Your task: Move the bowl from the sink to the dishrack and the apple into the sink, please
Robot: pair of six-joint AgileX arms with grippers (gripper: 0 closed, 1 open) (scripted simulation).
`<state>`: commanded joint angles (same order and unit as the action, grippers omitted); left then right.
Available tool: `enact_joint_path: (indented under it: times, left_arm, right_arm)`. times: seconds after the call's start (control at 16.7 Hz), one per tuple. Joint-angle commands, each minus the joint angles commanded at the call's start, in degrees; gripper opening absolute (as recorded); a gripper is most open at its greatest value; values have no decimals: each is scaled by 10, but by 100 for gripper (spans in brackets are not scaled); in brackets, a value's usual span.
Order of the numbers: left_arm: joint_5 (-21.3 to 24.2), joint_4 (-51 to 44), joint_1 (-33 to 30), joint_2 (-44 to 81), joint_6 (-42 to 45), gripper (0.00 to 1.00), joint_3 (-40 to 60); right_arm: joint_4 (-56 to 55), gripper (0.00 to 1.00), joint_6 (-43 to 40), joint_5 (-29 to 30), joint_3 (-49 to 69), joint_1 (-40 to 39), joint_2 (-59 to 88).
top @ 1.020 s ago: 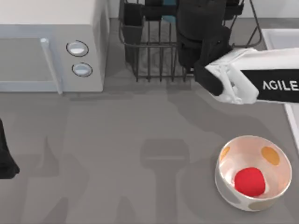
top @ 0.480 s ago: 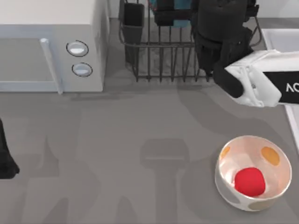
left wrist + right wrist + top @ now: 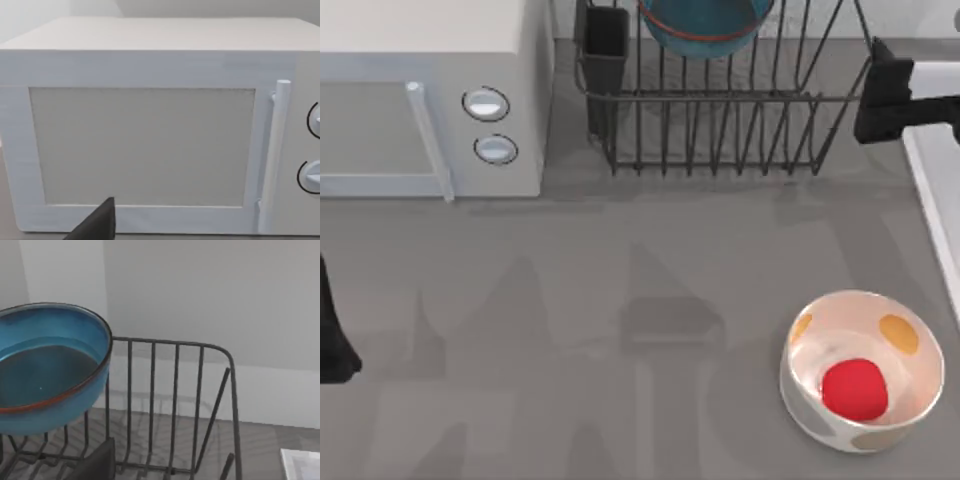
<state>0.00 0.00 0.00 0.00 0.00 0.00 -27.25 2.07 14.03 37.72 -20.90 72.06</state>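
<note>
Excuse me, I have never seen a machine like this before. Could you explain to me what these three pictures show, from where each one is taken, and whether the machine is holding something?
This is a simulated two-armed AgileX robot at a grey table. One picture looks down from above; the other two come from cameras on the wrists.

In the top view, the right arm's black gripper is at the right edge, beside the black wire dishrack. The teal-blue round bowl with an orange-red line sits in that rack; the right wrist view sees it close up. The left arm is parked at the left edge, and its camera faces the white microwave with two round knobs.

The small red apple lies inside a glossy white bowl with orange spots. The pale sink rim is at the right edge. No picture shows anything held.
</note>
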Motion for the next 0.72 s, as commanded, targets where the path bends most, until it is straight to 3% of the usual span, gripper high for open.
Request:
enact_joint_path:
  times: [0.36, 0.72]
  left_arm:
    - [0, 0, 0, 0, 0, 100, 0]
    - [0, 0, 0, 0, 0, 100, 0]
  right_arm:
    - [121, 100, -13, -107, -224, 114, -425]
    - [242, 100, -20, -139, -352, 193, -676]
